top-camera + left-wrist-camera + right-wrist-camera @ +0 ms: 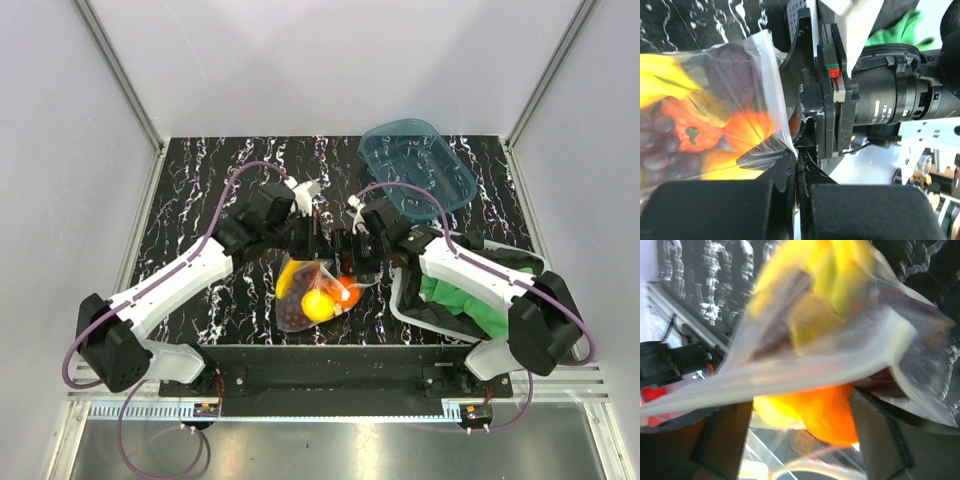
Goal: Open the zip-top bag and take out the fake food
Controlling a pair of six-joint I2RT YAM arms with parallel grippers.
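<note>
The zip-top bag [313, 290] hangs in the middle over the table, holding the fake food: a yellow banana bunch [660, 75], orange fruits [747, 127], dark grapes [655, 147] and a red pepper [690, 137]. My left gripper [318, 243] is shut on the bag's top edge; its closed tips [797, 157] pinch the plastic [765, 80]. My right gripper [352, 252] sits just to the right of it. In the right wrist view its gripper [800, 435] is open, with the bag's zip strip [790, 372] and an orange fruit [835, 412] lying between the spread fingers [880, 435].
A translucent blue tub [415, 165] stands at the back right. A green cloth [458, 300] lies in a white-rimmed tray [405, 312] under the right arm. The table is black marbled [200, 190], with white walls around it.
</note>
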